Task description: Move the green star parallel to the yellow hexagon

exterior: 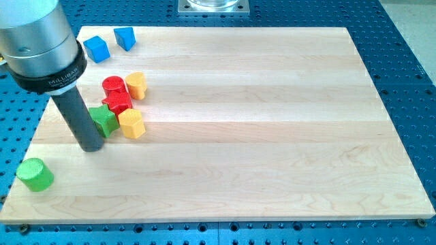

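Currently, my tip (pixel 91 147) rests on a pale wooden board (pixel 272 136), touching the left side of the green star (pixel 104 120). No gripper exists here, only a bare rod, so nothing opens or closes. The star sits at the view's left, pressed against a yellow hexagon (pixel 131 124) on its right, with a red block (pixel 117 99) just above. It looks light, rigid and likely to slide or spin easily. It cannot be grasped; I judge a push against a flat side, through its centre, steers it best.
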Robot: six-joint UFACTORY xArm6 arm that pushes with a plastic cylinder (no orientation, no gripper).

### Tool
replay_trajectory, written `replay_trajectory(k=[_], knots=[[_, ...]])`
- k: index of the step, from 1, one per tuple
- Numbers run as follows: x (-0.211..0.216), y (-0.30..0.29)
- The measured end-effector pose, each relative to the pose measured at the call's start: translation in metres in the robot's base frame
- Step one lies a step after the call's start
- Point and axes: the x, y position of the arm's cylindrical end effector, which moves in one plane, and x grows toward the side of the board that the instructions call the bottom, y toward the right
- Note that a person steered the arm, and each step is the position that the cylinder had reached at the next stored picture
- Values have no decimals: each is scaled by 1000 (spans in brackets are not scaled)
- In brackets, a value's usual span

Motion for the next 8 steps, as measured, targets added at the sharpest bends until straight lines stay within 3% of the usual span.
replay_trajectory(k=[1,2,3,5,6,8], knots=[[22,-14],[27,14],[15,-45],[-32,-45],[-34,-21],[5,59]])
